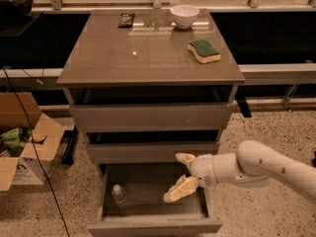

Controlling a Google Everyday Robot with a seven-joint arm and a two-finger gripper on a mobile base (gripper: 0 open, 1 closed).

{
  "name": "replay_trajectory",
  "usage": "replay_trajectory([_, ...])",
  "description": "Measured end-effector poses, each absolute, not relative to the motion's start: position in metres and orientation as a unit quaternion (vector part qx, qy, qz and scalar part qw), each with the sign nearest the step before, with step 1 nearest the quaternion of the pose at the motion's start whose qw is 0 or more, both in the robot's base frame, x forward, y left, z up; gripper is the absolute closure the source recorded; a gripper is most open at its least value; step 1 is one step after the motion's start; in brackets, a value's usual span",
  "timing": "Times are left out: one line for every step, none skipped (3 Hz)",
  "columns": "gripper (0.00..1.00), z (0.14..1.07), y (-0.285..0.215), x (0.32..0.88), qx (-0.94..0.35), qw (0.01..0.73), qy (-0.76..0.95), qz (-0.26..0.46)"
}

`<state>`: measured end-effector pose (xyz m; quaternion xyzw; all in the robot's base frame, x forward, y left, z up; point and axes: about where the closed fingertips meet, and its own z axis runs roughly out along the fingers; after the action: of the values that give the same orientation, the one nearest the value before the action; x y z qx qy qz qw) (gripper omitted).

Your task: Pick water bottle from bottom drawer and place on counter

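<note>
The water bottle [118, 195], small and clear with a white cap, stands at the left side of the open bottom drawer [153, 227]. My gripper [180, 174] hangs over the right half of that drawer, at the end of the white arm coming in from the right. Its two yellowish fingers [178, 190] are spread apart and hold nothing. The gripper is well to the right of the bottle and not touching it. The counter [143, 53] is the glossy grey-brown top of the cabinet above.
On the counter stand a white bowl [184, 16], a yellow-green sponge [204, 51] and a small dark object [126, 19]. A cardboard box [22, 147] with a cable sits on the floor at the left. The two upper drawers are slightly ajar.
</note>
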<state>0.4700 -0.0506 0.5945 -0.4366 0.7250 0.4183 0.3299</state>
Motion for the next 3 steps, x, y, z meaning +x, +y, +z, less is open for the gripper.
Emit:
replay_trajectory([0.0,0.543,-0.029,0.474,-0.41,0.333,0.726,0.44])
replay_trajectory([0.0,0.469,-0.009,0.482,-0.354,0.344,0.743,0.452])
replay_trajectory([0.0,0.421,0.005,0.489,-0.324,0.343,0.755,0.456])
